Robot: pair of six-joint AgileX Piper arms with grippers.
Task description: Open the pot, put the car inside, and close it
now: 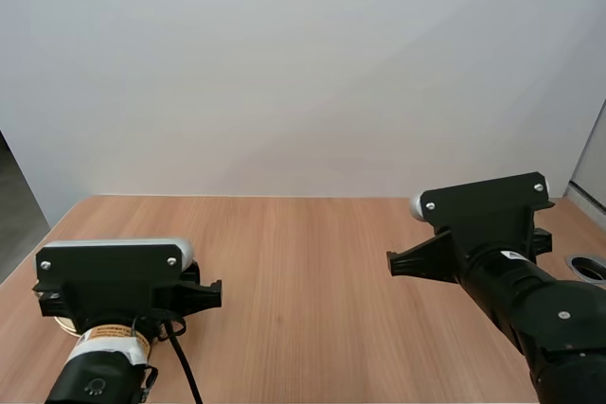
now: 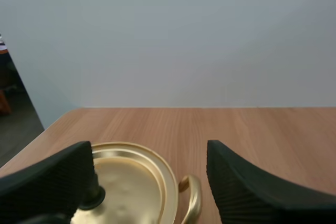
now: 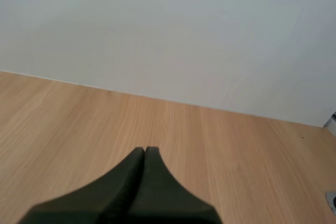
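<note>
Left gripper [image 2: 148, 153] spreads wide above the gold pot [image 2: 193, 200], its lid [image 2: 128, 182] on, at the table's [image 3: 236, 150] near left. Right gripper [image 3: 145, 153], fingers pressed together, hovers at the right.

A: What is seen above the table [image 3: 247, 166]?
B: The right gripper [image 3: 144, 151], its fingers pressed together into one dark wedge; a pale wall [image 3: 173, 35] is seen beyond the table's far edge.

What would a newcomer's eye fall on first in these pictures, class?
First, the shiny gold pot, lid on, at the table's left side, right below the open left gripper. Next, the right gripper, shut into one dark wedge above the wooden table.
</note>
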